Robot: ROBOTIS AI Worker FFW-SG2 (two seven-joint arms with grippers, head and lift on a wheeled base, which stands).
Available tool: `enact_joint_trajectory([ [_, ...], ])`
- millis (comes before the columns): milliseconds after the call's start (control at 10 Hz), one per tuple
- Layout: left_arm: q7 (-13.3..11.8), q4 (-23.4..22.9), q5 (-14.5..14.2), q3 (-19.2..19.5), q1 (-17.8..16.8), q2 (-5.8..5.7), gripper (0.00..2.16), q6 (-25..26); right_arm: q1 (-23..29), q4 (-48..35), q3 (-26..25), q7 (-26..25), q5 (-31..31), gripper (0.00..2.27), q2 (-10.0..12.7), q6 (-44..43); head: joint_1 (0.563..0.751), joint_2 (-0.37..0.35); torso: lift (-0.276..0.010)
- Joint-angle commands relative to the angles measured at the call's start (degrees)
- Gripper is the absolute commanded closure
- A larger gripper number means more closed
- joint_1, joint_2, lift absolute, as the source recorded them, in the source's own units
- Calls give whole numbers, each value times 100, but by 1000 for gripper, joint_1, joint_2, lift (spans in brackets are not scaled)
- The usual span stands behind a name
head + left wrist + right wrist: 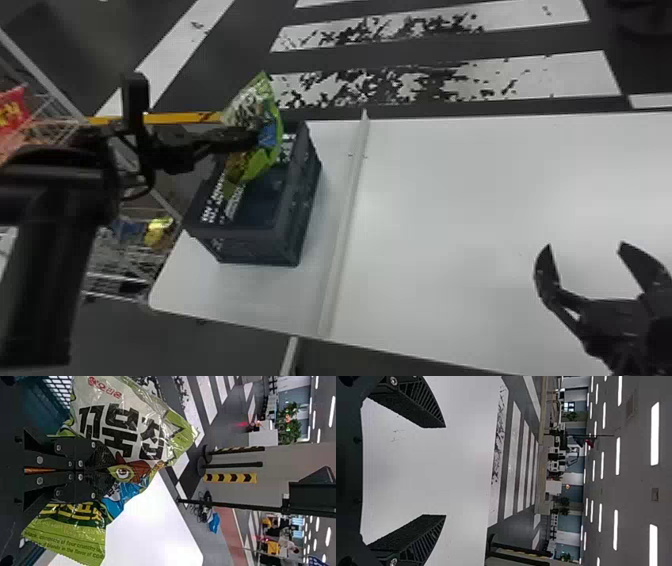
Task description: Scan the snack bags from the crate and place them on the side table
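Observation:
My left gripper (250, 139) is above the dark crate (295, 200), shut on a green and white snack bag (257, 162). In the left wrist view the closed fingers of the left gripper (109, 471) pinch the middle of the snack bag (130, 427), which bulges out on both sides. The crate stands on the left part of the white table (475, 200); part of its inside is hidden by the bag. Over the table's right side my right gripper (585, 247) stands open with nothing between its fingers, as the right gripper (445, 471) also shows in the right wrist view.
A raised white strip (345, 220) crosses the table just right of the crate. Left of the table are wire racks with a red bag (15, 112) and a yellow bag (159, 232). Beyond the far edge lies a dark floor with white stripes.

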State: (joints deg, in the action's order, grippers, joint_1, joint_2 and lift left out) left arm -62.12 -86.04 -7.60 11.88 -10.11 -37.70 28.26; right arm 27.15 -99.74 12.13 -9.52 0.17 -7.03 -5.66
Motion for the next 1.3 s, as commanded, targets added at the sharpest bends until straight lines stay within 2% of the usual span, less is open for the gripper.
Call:
enact_joint_trajectory([
  [0,94,-466,-163,95,18,61,2125,563,0,-1,9,-6,0,73,0,0,695,280,-81],
  [100,244,-862,-268,139,18,228,2125,1108,0,-1,9,-15,0,73,0,0,695,273,-81],
  [200,358,-1240,-268,95,36,430,2125,1424,0,-1,9,-24,0,73,18,0,695,260,-81],
  [300,446,-1565,-286,7,62,685,2125,1653,0,-1,9,-24,0,73,26,0,695,238,-81],
  [400,569,-1802,-286,-186,53,887,2128,1723,0,-1,17,-33,0,73,26,-18,695,223,-81],
  [500,639,-1969,-242,-388,27,1169,2128,1846,0,-10,17,-59,0,73,35,-18,695,189,-81],
  [700,780,-2040,-13,-924,45,1634,2128,1846,9,-19,9,-77,0,73,26,-18,695,107,-81],
  [800,841,-2022,110,-1206,45,1819,2128,1846,9,-28,9,-86,0,73,26,-18,695,64,-81],
  [900,885,-1978,268,-1434,62,1977,2128,1829,9,-36,9,-94,0,73,26,-35,695,26,-81],
  [1200,1035,-1565,602,-1997,185,2346,2128,1530,62,-133,-9,-103,-35,73,26,-53,695,-53,-81],
])
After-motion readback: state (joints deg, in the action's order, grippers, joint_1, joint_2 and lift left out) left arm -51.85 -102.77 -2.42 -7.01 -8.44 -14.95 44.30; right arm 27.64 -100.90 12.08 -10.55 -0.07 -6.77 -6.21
